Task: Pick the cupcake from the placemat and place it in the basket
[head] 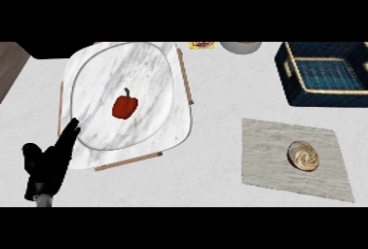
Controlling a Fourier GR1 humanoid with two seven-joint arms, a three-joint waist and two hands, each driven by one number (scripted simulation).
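Head view: cupcake sits on placemat, lower right of frame. Basket upper right, directly above it, apart. Left hand rests lower left, fingers straight, spread, holding nothing; cupcake far to its right. Right hand unseen.

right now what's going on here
Nothing is being handled yet. The cupcake sits untouched on the placemat, with the basket beyond it at the far right. The left robot hand rests open at the lower left, beside a plate holding a red pepper. The right robot hand is out of view.
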